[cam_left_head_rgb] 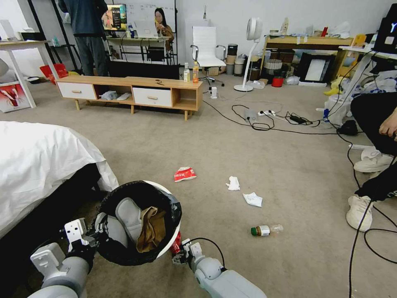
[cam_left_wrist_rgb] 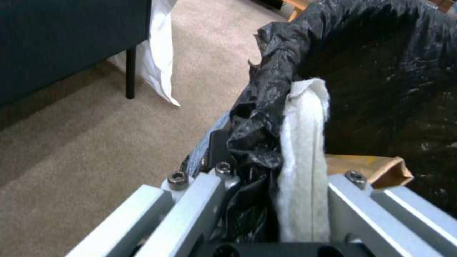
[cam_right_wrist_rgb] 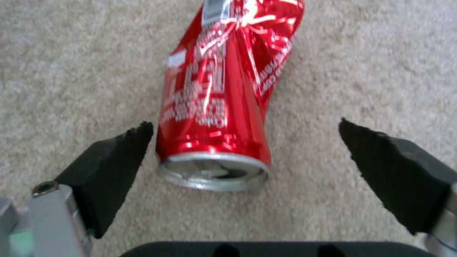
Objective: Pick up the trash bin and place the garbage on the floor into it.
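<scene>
Left end effector [cam_left_wrist_rgb: 266, 200]: clamped on rim of the round white black-bagged trash bin [cam_left_head_rgb: 165, 244].
Right end effector [cam_right_wrist_rgb: 245, 142]: spread wide, straddling the crushed red can [cam_right_wrist_rgb: 224, 96] on the beige carpet floor [cam_right_wrist_rgb: 71, 71].

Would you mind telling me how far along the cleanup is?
Done: the left pincer grips the trash bin by its rim, brown paper bag inside. In hand: the open right pincer straddles the crushed red can on the floor. Left: wrapper, two tissue wads, small bottle.
</scene>
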### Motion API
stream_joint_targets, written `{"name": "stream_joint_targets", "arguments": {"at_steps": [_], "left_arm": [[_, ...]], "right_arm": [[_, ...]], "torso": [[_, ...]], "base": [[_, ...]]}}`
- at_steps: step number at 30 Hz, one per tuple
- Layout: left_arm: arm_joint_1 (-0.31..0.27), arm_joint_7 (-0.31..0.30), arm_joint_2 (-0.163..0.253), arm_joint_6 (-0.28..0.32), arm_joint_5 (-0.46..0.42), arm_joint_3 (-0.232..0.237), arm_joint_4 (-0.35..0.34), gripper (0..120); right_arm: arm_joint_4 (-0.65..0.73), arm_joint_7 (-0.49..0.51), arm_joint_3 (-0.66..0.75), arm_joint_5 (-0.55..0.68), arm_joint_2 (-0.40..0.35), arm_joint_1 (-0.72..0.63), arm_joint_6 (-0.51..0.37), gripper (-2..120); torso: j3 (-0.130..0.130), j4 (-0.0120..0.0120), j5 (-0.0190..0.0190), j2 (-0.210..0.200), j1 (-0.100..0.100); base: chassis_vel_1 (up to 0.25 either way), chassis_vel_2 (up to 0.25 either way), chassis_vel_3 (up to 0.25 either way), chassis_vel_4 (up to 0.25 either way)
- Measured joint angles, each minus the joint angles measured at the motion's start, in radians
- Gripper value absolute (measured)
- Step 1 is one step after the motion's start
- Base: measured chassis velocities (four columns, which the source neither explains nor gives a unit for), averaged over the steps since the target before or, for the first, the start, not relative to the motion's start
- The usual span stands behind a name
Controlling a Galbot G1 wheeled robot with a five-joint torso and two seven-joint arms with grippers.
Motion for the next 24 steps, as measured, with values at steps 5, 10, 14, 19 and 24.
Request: {"name": "stream_joint_targets", "arguments": {"at_steps": [5,10,14,19,24], "left_arm": [[-0.001,0.002,-0.003,-0.002,0.006,0.003,0.000,6],[-0.006,0.003,-0.004,-0.002,0.007,0.005,0.002,6],[-0.009,0.003,-0.004,-0.002,0.007,0.007,0.006,6],[-0.010,0.004,-0.004,-0.003,0.007,0.009,0.008,6],[-0.011,0.005,-0.004,-0.004,0.007,0.008,0.009,6]], "right_arm": [[0.001,-0.025,0.000,-0.005,0.004,0.006,0.002,76],[0.004,-0.034,0.003,-0.005,0.001,0.005,0.004,59],[0.005,-0.038,0.009,-0.004,-0.001,0.000,0.006,42],[0.008,-0.038,0.012,-0.004,-0.003,-0.005,0.008,33],[0.013,-0.038,0.015,-0.002,-0.006,-0.003,0.009,21]], "torso": [[0.000,0.0000,0.0000,0.000,0.000],[0.000,0.0000,-0.0001,0.000,0.000],[0.000,0.0000,0.0000,0.000,0.000],[0.000,-0.0002,0.0000,0.000,0.000],[0.000,0.0000,0.0000,0.000,0.000]], "base": [[0.000,0.000,0.000,0.000],[0.000,0.000,0.000,0.000],[0.000,0.000,0.000,0.000],[0.000,0.000,0.000,0.000],[0.000,0.000,0.000,0.000]]}}
